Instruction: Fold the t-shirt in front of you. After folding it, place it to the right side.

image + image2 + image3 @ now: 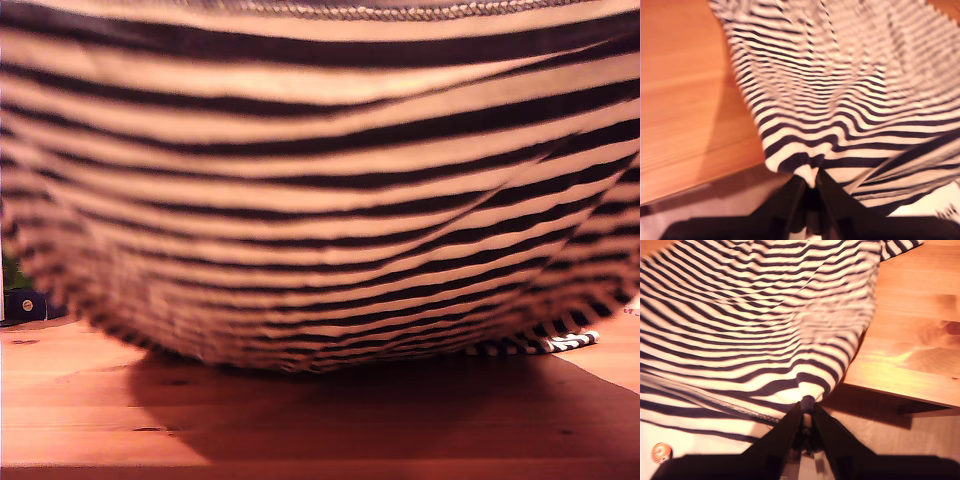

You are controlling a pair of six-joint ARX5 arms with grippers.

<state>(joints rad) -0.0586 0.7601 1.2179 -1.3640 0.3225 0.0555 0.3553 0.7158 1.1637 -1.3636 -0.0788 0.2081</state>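
Both pincers, my first gripper (813, 186) and my second gripper (807, 416), clamped tight on bunched t-shirt (320, 200) cloth.

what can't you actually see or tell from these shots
- Exterior view: the t-shirt hangs across nearly the whole picture, hiding both arms and most of the table.
- Exterior view: the small dark thing at the exterior view's left edge is cut off and blurred.
- First wrist view: motion blur smears the stripes near my first gripper.
- Second wrist view: the small round thing below my second gripper is too small to identify.
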